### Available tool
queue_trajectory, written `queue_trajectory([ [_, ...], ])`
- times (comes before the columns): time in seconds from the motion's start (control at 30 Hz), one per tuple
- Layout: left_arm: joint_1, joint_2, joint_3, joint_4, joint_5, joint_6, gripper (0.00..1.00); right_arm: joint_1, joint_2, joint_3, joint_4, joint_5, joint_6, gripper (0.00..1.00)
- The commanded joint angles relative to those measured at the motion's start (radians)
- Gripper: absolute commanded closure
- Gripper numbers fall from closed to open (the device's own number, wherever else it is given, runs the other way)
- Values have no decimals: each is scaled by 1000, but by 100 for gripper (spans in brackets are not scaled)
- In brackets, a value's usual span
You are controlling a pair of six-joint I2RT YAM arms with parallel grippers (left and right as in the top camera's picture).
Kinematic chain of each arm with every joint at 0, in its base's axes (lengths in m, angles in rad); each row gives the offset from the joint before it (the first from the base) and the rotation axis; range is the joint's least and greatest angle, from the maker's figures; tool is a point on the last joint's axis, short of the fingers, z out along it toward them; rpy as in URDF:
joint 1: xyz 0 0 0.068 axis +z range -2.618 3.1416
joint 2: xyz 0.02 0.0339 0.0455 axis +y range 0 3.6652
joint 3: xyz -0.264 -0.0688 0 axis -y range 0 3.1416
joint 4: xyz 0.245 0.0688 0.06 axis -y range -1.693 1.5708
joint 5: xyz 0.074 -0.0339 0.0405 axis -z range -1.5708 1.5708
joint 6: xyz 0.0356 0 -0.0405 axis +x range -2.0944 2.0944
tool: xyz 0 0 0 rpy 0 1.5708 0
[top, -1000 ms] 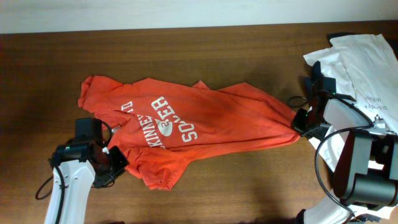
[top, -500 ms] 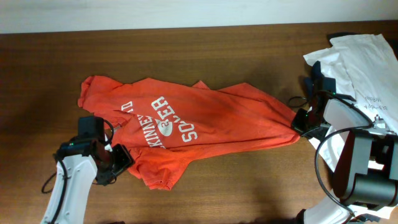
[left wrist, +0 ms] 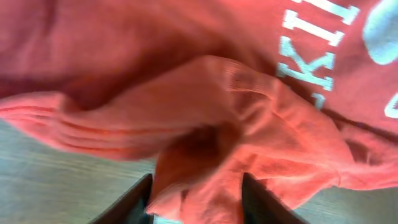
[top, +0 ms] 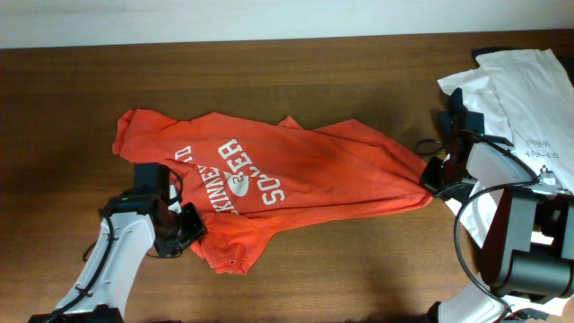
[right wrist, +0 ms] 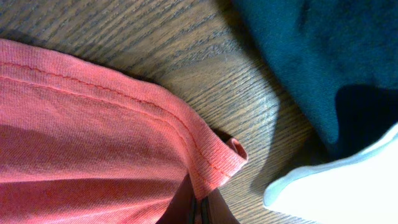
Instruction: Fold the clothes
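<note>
The red-orange T-shirt (top: pixel 287 175) with white lettering lies crumpled across the middle of the wooden table. My left gripper (top: pixel 184 226) is at its lower left sleeve area. In the left wrist view the gripper (left wrist: pixel 197 183) is open, with bunched red-orange cloth (left wrist: pixel 211 124) lying between the two dark fingers (left wrist: pixel 134 204). My right gripper (top: pixel 435 176) is at the shirt's right end. In the right wrist view it (right wrist: pixel 198 206) is shut on the stitched hem corner (right wrist: pixel 217 158) of the shirt, low over the table.
A white T-shirt (top: pixel 529 81) lies in a heap at the right edge, with a dark navy garment (right wrist: pixel 323 56) beside the right gripper. A white cloth edge (right wrist: pixel 348 186) lies close to the held hem. Bare wood (top: pixel 341 260) shows in front of the shirt.
My left gripper has moved right and a little forward, from beside the shirt's lower left edge onto the bunched sleeve cloth. The right gripper and the shirt's right end have not moved.
</note>
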Motion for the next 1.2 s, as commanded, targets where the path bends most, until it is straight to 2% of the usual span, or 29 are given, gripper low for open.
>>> queue_trajectory([
  [0.0,-11,5,-11,16,11,6,80,5,-14,20,-5,2,-6,96],
  [0.03,-11,5,-11,18,-10,6,85,5,-14,20,-5,2,-6,96],
  [0.07,-11,5,-11,16,-51,6,85,5,-14,20,-6,2,-6,96],
  [0.1,-11,5,-11,15,-72,7,83,5,-14,20,-7,2,-6,96],
  [0.17,-11,5,-11,8,-110,10,74,5,-14,20,-8,2,-6,96],
  [0.33,-11,5,-15,13,-154,9,73,5,-14,20,-7,2,-6,96],
  [0.53,-11,9,-52,99,-104,6,73,5,-14,20,-7,2,-6,96],
  [0.57,-12,9,-52,114,-104,6,77,5,-14,20,-7,2,-6,96],
  [0.6,-12,9,-52,128,-100,6,86,4,-14,20,-8,2,-6,96],
  [0.63,-12,8,-51,129,-92,6,100,4,-14,20,-9,2,-6,96],
  [0.73,-12,6,-45,122,-44,28,100,4,-14,20,-16,-5,-6,96],
  [0.83,-10,-31,46,14,-33,130,100,3,-16,41,-71,-58,-7,96],
  [0.93,-10,-89,233,-143,-31,251,100,3,-26,144,-221,-68,-38,96],
  [1.0,8,-107,443,-263,-29,324,100,3,-58,247,-331,-120,-99,96],
  [1.07,49,-107,578,-307,-29,338,100,3,-90,330,-410,-135,-116,96],
  [1.17,135,-106,709,-289,-24,329,100,3,-154,478,-533,-139,-158,96],
])
